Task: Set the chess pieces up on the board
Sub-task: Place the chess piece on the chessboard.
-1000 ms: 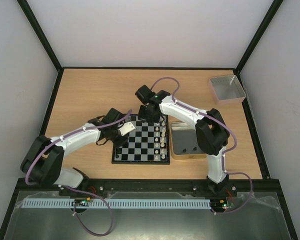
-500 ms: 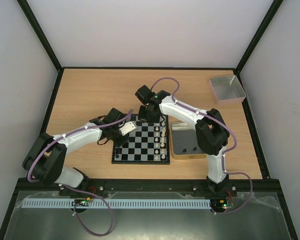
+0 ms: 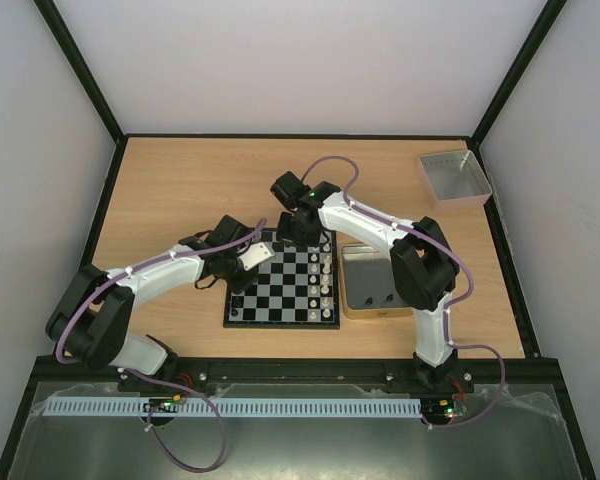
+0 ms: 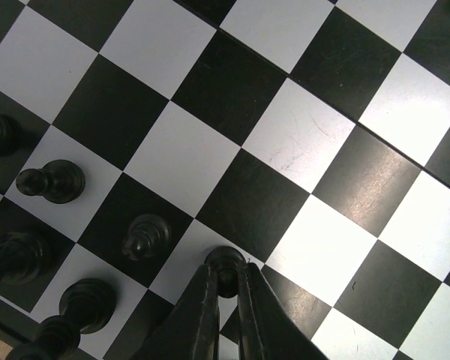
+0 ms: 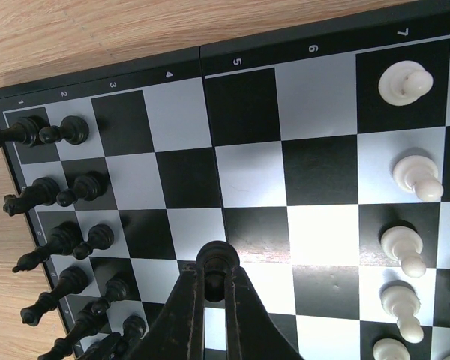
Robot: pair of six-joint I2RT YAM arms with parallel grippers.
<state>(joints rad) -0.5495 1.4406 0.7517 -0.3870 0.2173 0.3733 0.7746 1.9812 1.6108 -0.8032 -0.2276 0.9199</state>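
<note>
The board (image 3: 280, 300) lies at the table's middle, with white pieces (image 3: 325, 275) in its right columns and black pieces (image 3: 236, 308) at its left edge. My left gripper (image 3: 240, 290) is over the board's left side. In the left wrist view it (image 4: 226, 276) is shut on a black pawn (image 4: 225, 259) at a white square, beside other black pieces (image 4: 146, 236). My right gripper (image 3: 305, 238) is over the board's far edge. In the right wrist view it (image 5: 214, 283) is shut on another black pawn (image 5: 216, 255), above the board between the black pieces (image 5: 60, 131) and the white pieces (image 5: 416, 176).
A gold-rimmed tin (image 3: 352, 300) stands right of the board, touching it, with a couple of dark pieces (image 3: 382, 300) inside. A clear grey tray (image 3: 453, 178) sits at the far right corner. White walls edge the table.
My left arm's elbow has shifted slightly to the right. Both grippers stay shut on their pawns and have hardly moved.
</note>
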